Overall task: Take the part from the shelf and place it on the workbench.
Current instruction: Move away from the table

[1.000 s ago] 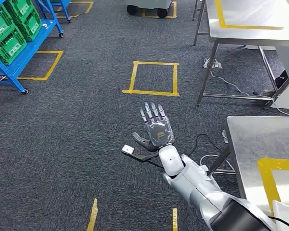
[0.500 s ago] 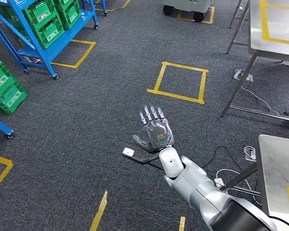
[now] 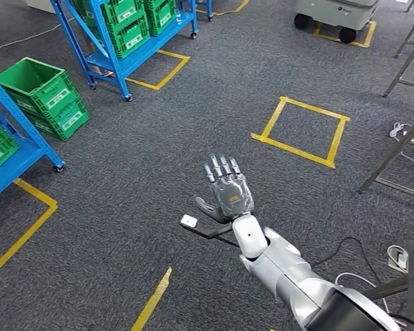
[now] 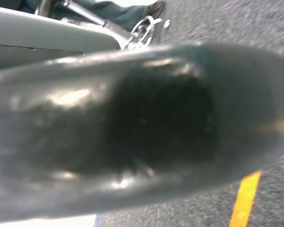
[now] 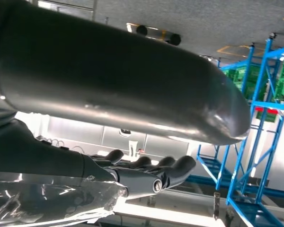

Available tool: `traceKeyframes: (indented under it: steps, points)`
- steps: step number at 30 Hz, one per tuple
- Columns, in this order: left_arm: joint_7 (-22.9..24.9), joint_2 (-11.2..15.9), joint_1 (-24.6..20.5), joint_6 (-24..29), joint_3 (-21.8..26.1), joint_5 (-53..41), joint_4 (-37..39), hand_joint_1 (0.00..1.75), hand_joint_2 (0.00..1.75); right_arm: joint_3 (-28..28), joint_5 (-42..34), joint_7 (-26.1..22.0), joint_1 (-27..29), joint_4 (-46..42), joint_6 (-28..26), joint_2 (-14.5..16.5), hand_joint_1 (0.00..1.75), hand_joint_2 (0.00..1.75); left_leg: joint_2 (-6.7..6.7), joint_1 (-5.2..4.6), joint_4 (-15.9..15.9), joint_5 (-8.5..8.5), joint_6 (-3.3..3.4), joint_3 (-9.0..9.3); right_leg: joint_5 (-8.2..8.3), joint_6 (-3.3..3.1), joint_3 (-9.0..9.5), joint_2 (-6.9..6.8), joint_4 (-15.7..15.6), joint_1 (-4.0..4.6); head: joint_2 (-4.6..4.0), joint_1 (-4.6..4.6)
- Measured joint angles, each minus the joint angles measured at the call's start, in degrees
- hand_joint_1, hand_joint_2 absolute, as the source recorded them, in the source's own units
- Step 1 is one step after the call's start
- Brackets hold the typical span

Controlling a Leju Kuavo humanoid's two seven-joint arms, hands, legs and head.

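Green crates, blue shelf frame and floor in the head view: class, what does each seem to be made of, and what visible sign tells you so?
Green crates: probably moulded plastic; uniform bright colour, ribbed walls, white labels.
Blue shelf frame: likely painted metal; thin straight bars with an even glossy coat, on small castors.
Floor: looks like dark grey carpet; speckled, matt texture, with yellow tape lines stuck on it.

Blue wheeled shelf [image 3: 123,43] stands upright on grey carpet, its tiers loaded with green crates [image 3: 125,24]. Two stacked green crates sit on the floor beside it, the top one open.
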Motion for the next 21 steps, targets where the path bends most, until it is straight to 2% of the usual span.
traceKeyframes:
  steps: [1, 2, 3, 4, 5, 6, 7, 8, 9, 10, 11, 12, 14, 15, 16, 18, 19, 20, 21]
  points:
    - [0.1, 0.0, 0.0, 0.0, 0.0, 0.0, 0.0, 0.0, 0.0, 0.0, 0.0, 0.0, 0.0, 0.0, 0.0, 0.1, 0.0, 0.0, 1.81, -0.1, 1.8, -1.15, -0.25, -0.86, 0.08, -0.37, 0.15, -0.77, -0.2, -0.02, 0.0, -0.14]
    - [0.1, 0.0, -0.1, 0.0, 0.0, 0.0, 0.0, 0.0, 0.0, 0.0, 0.0, 0.0, 0.0, 0.0, 0.0, 0.0, 0.0, 0.0, 3.94, -0.15, 4.8, -2.79, -0.45, -2.28, 0.07, -0.68, 0.27, -1.61, -0.4, 0.04, 0.0, -0.3]
    - [0.1, 0.0, -0.2, 0.0, 0.0, 0.0, 0.0, 0.0, 0.0, 0.0, 0.0, 0.0, 0.1, 0.1, 0.0, 0.0, 0.0, 0.0, 5.49, -0.14, 8.7, -4.67, -0.66, -4.25, -0.04, -0.91, 0.32, -2.49, -0.4, 0.15, 0.0, -0.42]
    - [0.1, 0.0, -0.3, -0.1, 0.0, 0.0, 0.0, 0.0, 0.0, 0.0, 0.0, 0.0, 0.3, 0.1, 0.0, 0.0, 0.0, 0.0, 6.17, -0.01, 12.6, -6.21, -0.84, -6.23, -0.14, -1.04, 0.33, -3.46, -0.4, 0.25, 0.0, -0.43]
    - [0.1, 0.0, -0.3, -0.1, 0.0, 0.0, 0.0, 0.0, 0.0, 0.0, 0.0, -0.1, 0.4, 0.2, 0.0, -0.1, 0.0, 0.0, 6.42, 0.1, 15.2, -6.83, -0.96, -7.55, -0.26, -1.1, 0.37, -4.35, -0.4, 0.31, 0.0, -0.43]
    - [0.2, 0.0, -0.2, -0.1, 0.0, 0.0, 0.0, 0.0, 0.0, 0.1, 0.0, -0.1, 0.6, 0.2, 0.0, -0.1, 0.0, 0.0, 6.54, 0.18, 15.7, -6.35, -1.03, -7.83, -0.38, -1.1, 0.44, -5.2, -0.4, 0.34, 0.0, -0.43]
    - [0.2, 0.0, -0.1, -0.1, 0.0, 0.0, 0.0, 0.0, 0.0, 0.1, 0.0, -0.1, 0.6, 0.2, 0.0, -0.1, 0.0, 0.0, 6.78, 0.21, 13.9, -4.79, -1.02, -6.85, -0.51, -1.04, 0.58, -5.98, -0.4, 0.36, 0.0, -0.45]
    - [0.2, 0.0, -0.1, -0.1, 0.0, 0.0, 0.0, 0.0, 0.0, 0.1, 0.0, -0.1, 0.6, 0.2, 0.0, -0.1, 0.0, 0.0, 7.56, 0.17, 10.1, -2.64, -0.89, -4.85, -0.69, -0.94, 0.82, -6.69, -0.4, 0.38, 0.0, -0.45]
    - [0.3, 0.0, -0.1, -0.1, 0.0, 0.0, 0.0, 0.0, 0.0, 0.1, 0.0, -0.2, 0.6, 0.2, 0.0, -0.1, 0.0, 0.0, 9.2, -0.1, 6.0, -0.95, -0.7, -2.58, -0.9, -0.77, 1.07, -7.38, -0.3, 0.52, 0.0, -0.45]
    - [0.3, 0.0, -0.2, -0.1, 0.0, 0.0, 0.0, 0.0, 0.0, 0.1, 0.0, -0.2, 0.6, 0.2, 0.0, -0.1, 0.0, 0.0, 10.63, -0.35, 2.6, 0.15, -0.33, -0.78, -1.14, -0.52, 1.26, -7.99, -0.3, 0.71, 0.0, -0.45]
    - [0.3, 0.0, -0.3, -0.1, 0.0, 0.0, 0.0, 0.0, 0.0, 0.1, 0.0, -0.2, 0.6, 0.2, 0.0, -0.1, 0.0, 0.0, 11.75, -0.63, 0.5, 0.56, 0.03, 0.27, -1.35, -0.27, 1.43, -8.62, -0.3, 0.92, 0.0, -0.43]
    - [0.3, 0.0, -0.4, -0.1, 0.0, 0.0, 0.0, 0.0, 0.0, 0.1, 0.0, -0.2, 0.6, 0.2, 0.0, -0.1, 0.0, 0.0, 12.11, -0.87, -0.3, 0.35, 0.37, 0.54, -1.55, 0.0, 1.55, -9.27, -0.3, 1.11, 0.0, -0.43]
    - [0.4, 0.0, -0.3, -0.2, 0.0, 0.0, 0.0, 0.0, 0.0, 0.1, 0.0, -0.3, 0.5, 0.2, 0.0, -0.1, 0.0, 0.0, 10.65, -0.81, -0.6, 0.4, 1.05, 0.47, -1.98, 0.55, 1.75, -10.49, -0.3, 1.12, 0.0, -0.43]
    - [0.5, 0.0, -0.3, -0.3, 0.0, 0.0, 0.0, 0.0, 0.0, 0.1, 0.0, -0.4, 0.5, 0.1, 0.0, 0.0, 0.0, 0.0, 9.89, -0.66, -0.7, 0.45, 1.35, 0.58, -2.54, 0.86, 1.64, -9.88, 0.2, 1.0, 0.0, -0.36]
    - [0.5, 0.0, -0.3, -0.3, 0.0, 0.0, 0.0, 0.0, 0.0, 0.1, 0.0, -0.5, 0.5, 0.1, 0.0, 0.0, 0.0, 0.0, 9.15, -0.49, -0.9, 0.58, 1.69, 0.69, -3.58, 1.13, 1.0, -8.43, 1.8, 0.84, 0.0, -0.2]
    - [0.6, 0.0, -0.4, -0.6, 0.0, 0.0, 0.0, 0.0, 0.0, 0.1, 0.0, -0.6, 0.7, 0.1, 0.0, 0.0, 0.0, 0.0, 7.54, -0.28, -1.0, 0.7, 2.15, 0.74, -6.96, 1.52, -2.34, -4.46, 8.8, 0.55, 0.0, 0.14]
    - [0.6, 0.0, -0.5, -0.7, 0.0, 0.0, 0.0, 0.0, 0.0, 0.0, 0.0, -0.7, 0.9, 0.1, 0.0, -0.1, 0.0, 0.0, 6.64, -0.27, -0.9, 0.73, 2.29, 0.7, -8.51, 1.63, -4.56, -3.34, 13.0, 0.49, 0.0, 0.24]
    - [0.6, 0.0, -0.5, -0.7, 0.0, 0.0, 0.0, 0.0, 0.0, 0.0, 0.0, -0.7, 1.1, 0.2, 0.0, -0.2, 0.0, 0.0, 5.69, -0.26, -0.9, 0.74, 2.33, 0.7, -9.24, 1.7, -6.45, -2.86, 16.1, 0.47, 0.0, 0.28]
    - [0.6, 0.0, -0.5, -0.8, 0.0, 0.0, 0.0, 0.0, 0.0, 0.0, 0.0, -0.7, 1.3, 0.2, 0.0, -0.3, 0.0, 0.0, 4.75, -0.26, -0.9, 0.73, 2.33, 0.73, -8.77, 1.71, -7.42, -2.69, 17.1, 0.47, 0.0, 0.33]
